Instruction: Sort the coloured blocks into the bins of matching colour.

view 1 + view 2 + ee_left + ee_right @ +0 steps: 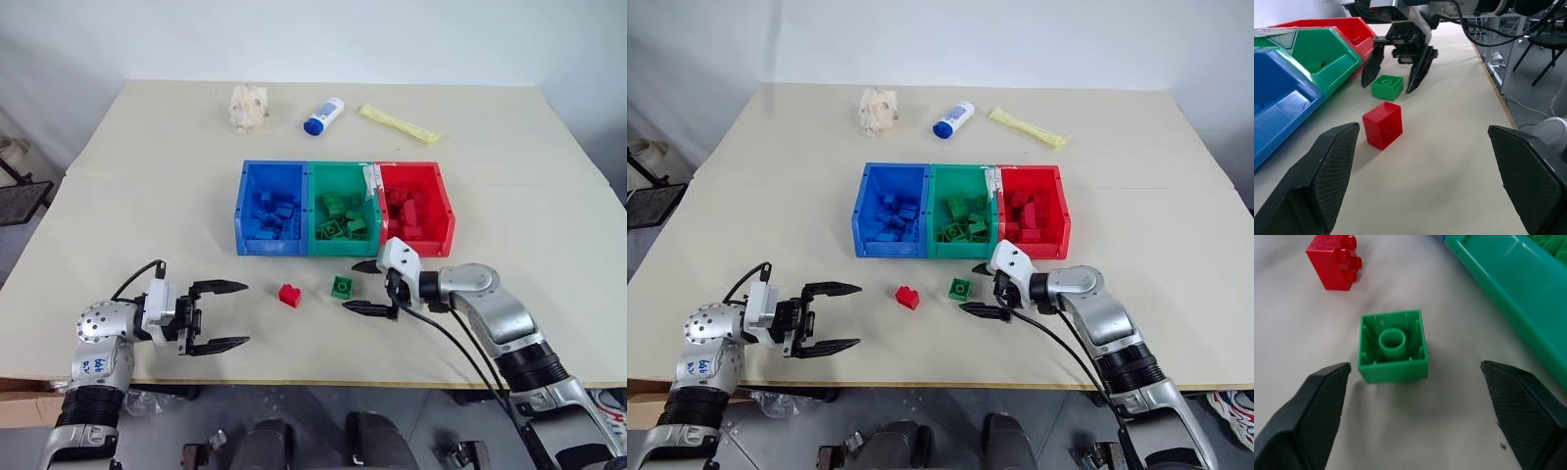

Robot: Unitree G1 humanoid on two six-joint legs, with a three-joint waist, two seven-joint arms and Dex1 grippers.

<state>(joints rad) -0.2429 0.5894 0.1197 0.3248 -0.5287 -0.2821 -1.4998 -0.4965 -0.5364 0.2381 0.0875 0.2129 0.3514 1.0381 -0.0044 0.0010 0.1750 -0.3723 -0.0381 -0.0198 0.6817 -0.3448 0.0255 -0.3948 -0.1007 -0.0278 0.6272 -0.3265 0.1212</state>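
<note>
A small green plastic brick (pixel 1393 346) lies on the beige table (pixel 147 196) just before the green open-topped plastic bin (pixel 342 211), tipped so its hollow underside faces the right end effector (pixel 367 286); it looks square, with no clear long axis. That end effector's black fingers stand apart, flanking the brick without touching. A small red studded brick (pixel 289 295) lies beside it. The left end effector (pixel 223 315) hovers released, well apart. The blue bin (pixel 273 210) and red bin (pixel 415 207) flank the green.

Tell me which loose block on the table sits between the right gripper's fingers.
The green block, lying hollow side up in front of the green bin. The right gripper straddles it, open. The red block lies apart, toward the left gripper.
</note>
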